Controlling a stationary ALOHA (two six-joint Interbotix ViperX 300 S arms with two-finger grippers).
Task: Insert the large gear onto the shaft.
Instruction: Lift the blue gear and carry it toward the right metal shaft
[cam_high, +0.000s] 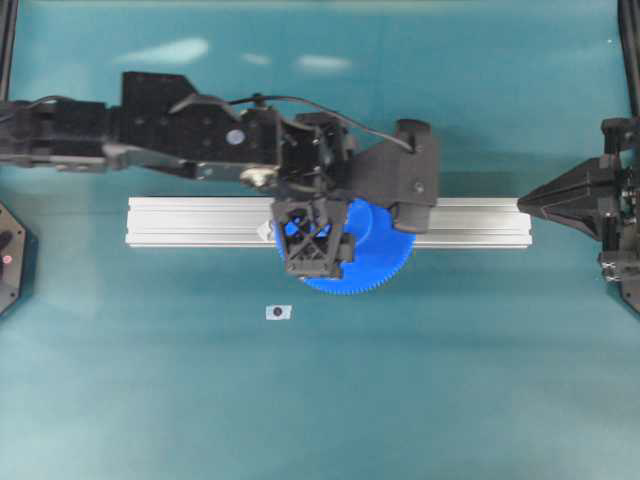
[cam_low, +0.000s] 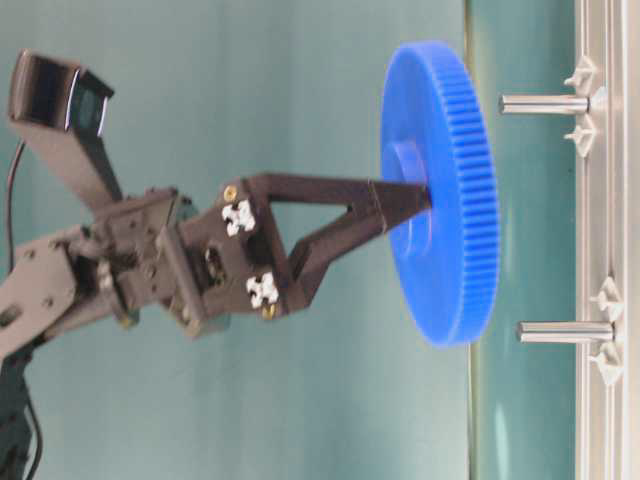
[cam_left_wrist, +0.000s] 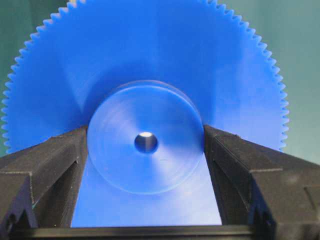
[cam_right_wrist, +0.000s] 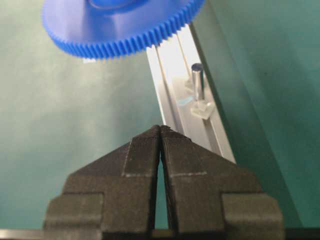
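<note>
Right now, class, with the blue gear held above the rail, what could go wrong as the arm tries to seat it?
1. The large gear hides the shaft from above, so its small hole may miss the tip.
2. The left gripper fingers grip only the smooth hub; it could slip or tilt.
3. A second peg invites a mix-up.

My table (cam_high: 150, 400) is covered edge to edge in plain teal. Soft white glare from overhead light (cam_high: 165, 50) lies near its far edge, and dark frame posts (cam_high: 8, 40) stand at both far corners.
</note>
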